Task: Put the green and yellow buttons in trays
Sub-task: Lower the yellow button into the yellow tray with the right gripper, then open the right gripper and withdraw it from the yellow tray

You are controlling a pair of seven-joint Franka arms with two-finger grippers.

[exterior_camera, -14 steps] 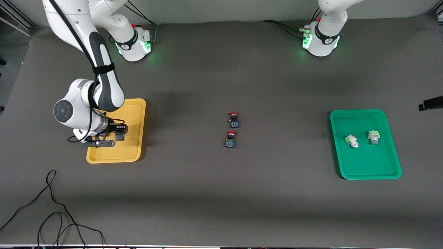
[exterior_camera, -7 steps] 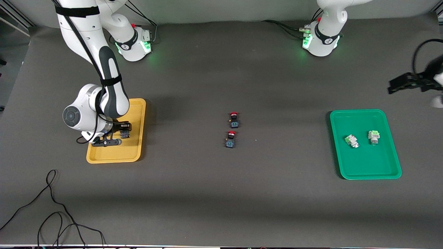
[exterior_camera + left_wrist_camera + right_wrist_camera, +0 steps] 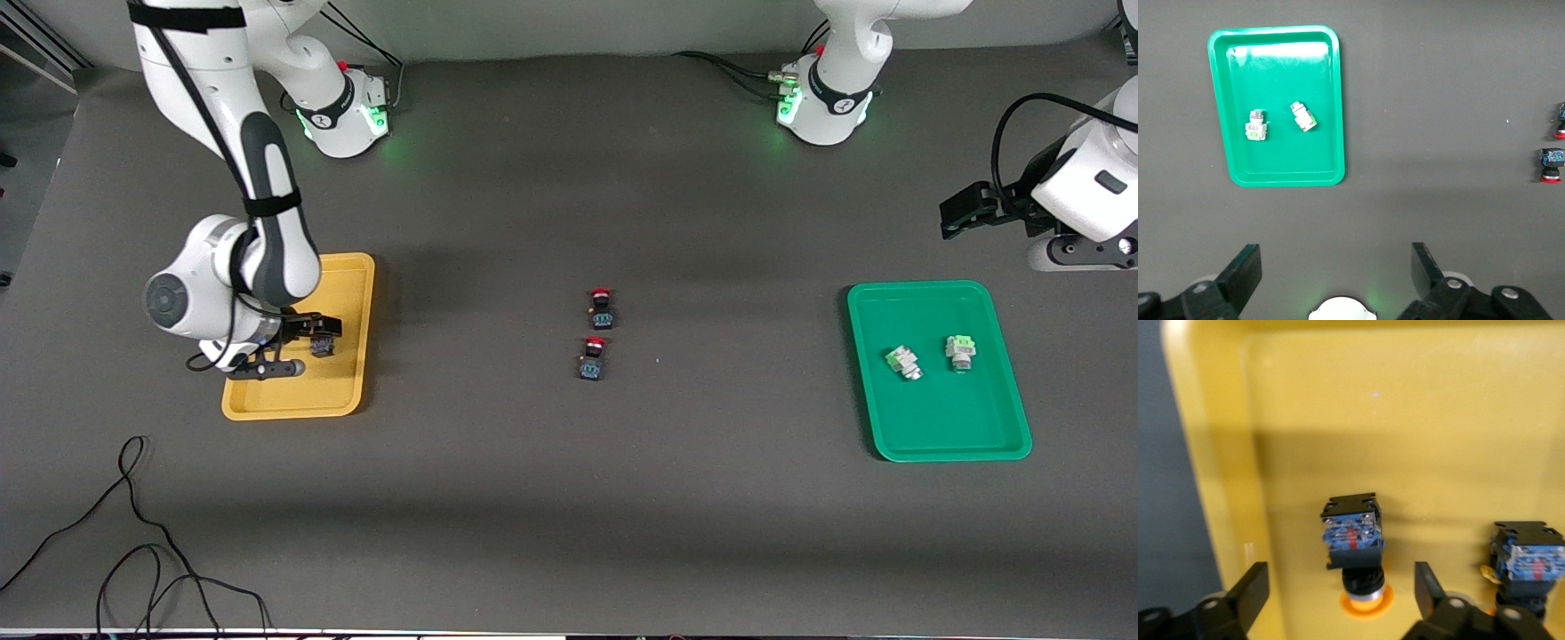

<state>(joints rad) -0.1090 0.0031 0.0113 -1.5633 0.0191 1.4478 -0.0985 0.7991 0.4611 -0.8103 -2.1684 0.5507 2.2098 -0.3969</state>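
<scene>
Because the right gripper (image 3: pixel 1338 593) hangs wide open and empty right over a yellow button (image 3: pixel 1355 550) in the yellow tray (image 3: pixel 351 382), it might bump that button or the other yellow button (image 3: pixel 1528 563) as it lifts. The red buttons (image 3: pixel 597 331) sit mid-table, and both green buttons (image 3: pixel 930 357) lie in the green tray (image 3: pixel 942 436). The left gripper (image 3: pixel 1335 273) waits wide open and empty near that tray, and I can read no writing anywhere.

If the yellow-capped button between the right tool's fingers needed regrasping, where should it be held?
Probably by the square black body of the orange-yellow-capped black push-button, from straight above. It lies on its side in the yellow plastic tray, flat sides facing the open right tool; the round cap would slip.
</scene>
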